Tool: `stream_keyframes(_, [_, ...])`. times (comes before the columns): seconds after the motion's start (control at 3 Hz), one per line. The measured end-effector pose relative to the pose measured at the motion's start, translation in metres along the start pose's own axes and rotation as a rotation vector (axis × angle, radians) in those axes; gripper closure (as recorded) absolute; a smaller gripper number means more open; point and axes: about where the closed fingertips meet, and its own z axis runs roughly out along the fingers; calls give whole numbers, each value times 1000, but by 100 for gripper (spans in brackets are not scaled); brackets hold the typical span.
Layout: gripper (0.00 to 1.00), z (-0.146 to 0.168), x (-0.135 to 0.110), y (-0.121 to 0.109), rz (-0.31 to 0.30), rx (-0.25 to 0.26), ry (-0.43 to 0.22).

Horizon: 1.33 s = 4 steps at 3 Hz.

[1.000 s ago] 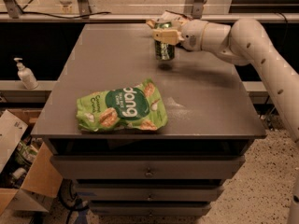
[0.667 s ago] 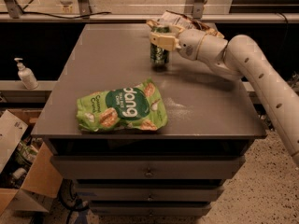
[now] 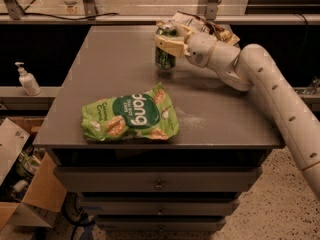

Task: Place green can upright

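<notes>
The green can stands upright on the grey table, toward its far middle, its base on or just above the surface. It is dark green with a silver top. My gripper comes in from the right and its cream fingers sit around the can's upper part, shut on it. The white arm stretches back to the right edge of the view.
A flat bright-green "dang" snack bag lies near the table's front edge. Another crumpled snack bag lies at the back behind the gripper. A soap dispenser stands on a ledge at left. Cardboard boxes sit on the floor.
The gripper and the can have shifted a little to the left over the table. The can stays upright in the fingers.
</notes>
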Motion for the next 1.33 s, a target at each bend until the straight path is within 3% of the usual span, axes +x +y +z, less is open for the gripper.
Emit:
stream_keyframes(0.67, [100,7,-2,15,-75,-105,42])
stream_keyframes(1.33, [100,10,19,37,-69,-163,108])
